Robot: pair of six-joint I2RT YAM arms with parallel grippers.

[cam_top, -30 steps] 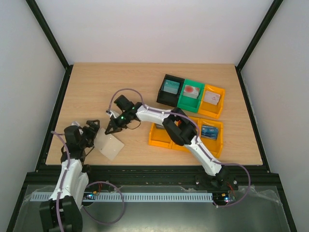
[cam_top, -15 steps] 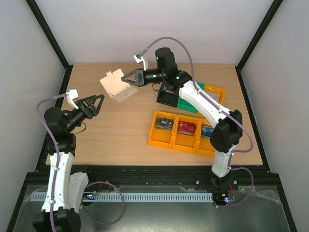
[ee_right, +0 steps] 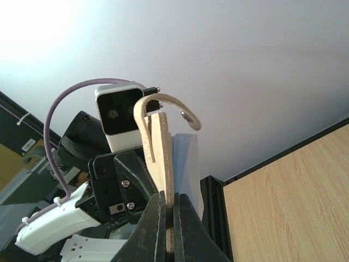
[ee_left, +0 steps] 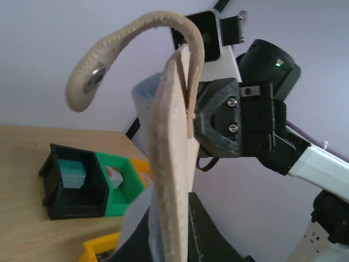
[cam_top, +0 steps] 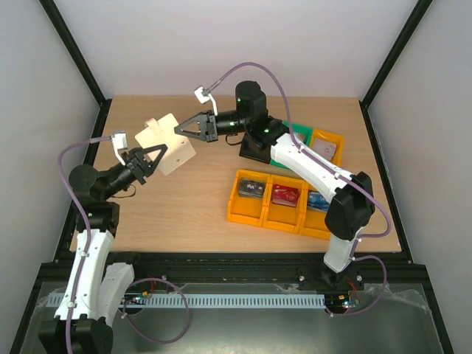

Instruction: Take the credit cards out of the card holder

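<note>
Both arms are meeting in mid-air over the far-left part of the table (cam_top: 184, 214), and the card holder (cam_top: 166, 144) is hanging between them, well clear of the wood. The right gripper (cam_top: 179, 131) is reaching in from the right with its jaws pressed together on the wallet's right edge. Its own wrist view shows the beige leaf nipped tight between the two dark fingers (ee_right: 154, 229). The left gripper (cam_top: 156, 153) is coming at the near-left edge from the opposite side. In the left wrist view its fingers are sitting on either side of the wallet's lower edge, but I cannot tell whether they are actually squeezing it.

The snap tab (ee_left: 92, 79) is curling free over the top, so the holder is unfastened. A blue-grey inner panel (ee_right: 185, 158) is peeling slightly away from the beige outer. The two-sided arrangement reads as a handover: the right arm is passing the wallet to the left.

No card is showing in the wallet from any view, so what it contains is unclear. Over to the right, the yellow tray (cam_top: 237, 214) is holding a dark card (cam_top: 252, 189), a red card (cam_top: 285, 195) and a blue card (cam_top: 318, 200), one to a compartment. It looks like the drop-off spot.
</note>
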